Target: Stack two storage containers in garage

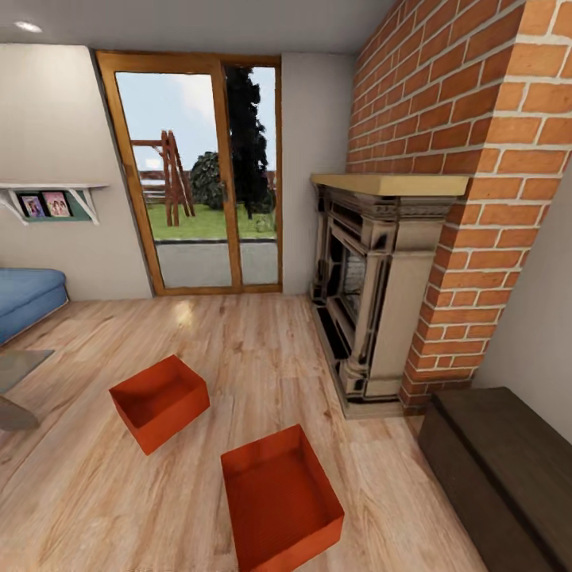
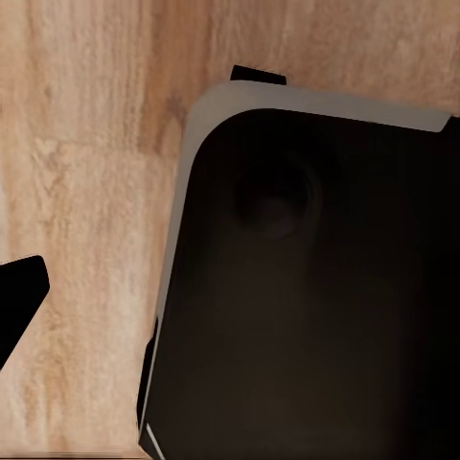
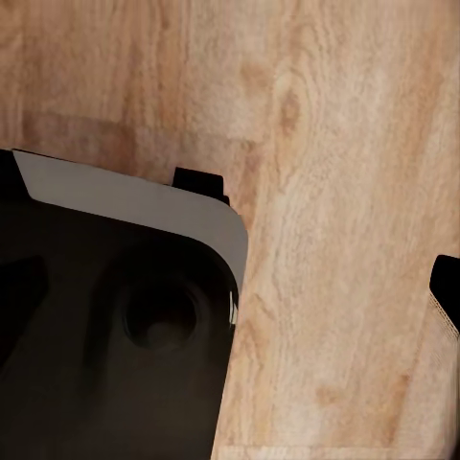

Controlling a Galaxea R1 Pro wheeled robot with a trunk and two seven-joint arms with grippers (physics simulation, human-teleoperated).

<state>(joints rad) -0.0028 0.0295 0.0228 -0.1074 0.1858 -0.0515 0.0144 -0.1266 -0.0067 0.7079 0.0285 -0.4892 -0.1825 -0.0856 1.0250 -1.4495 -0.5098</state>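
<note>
Two storage containers sit on the light wood plank floor of the living room, both in front of the fireplace and out toward the room's middle. The nearer container lies closest to the camera, open side up, its orange-red walls plain and smooth, its shape a shallow rectangular box with sharp corners. The farther container rests apart from it, farther from the fireplace and turned at an angle, alike in colour and form.

The head view gives no sight of either claw beside the containers, so their place relative to the claws cannot be told. In the left wrist view a dark fingertip shows at the frame's edge over wood planks beside the robot's dark, grey-rimmed base; in the right wrist view a dark fingertip shows likewise near the same base. How far either claw is open cannot be told, and nothing is seen held.

The fireplace is carved pale stone with a wooden mantel, set in a red brick chimney. Beyond it stand wood-framed glass doors. A dark wooden chest lies just beside the fireplace, and a blue sofa sits across the room.
</note>
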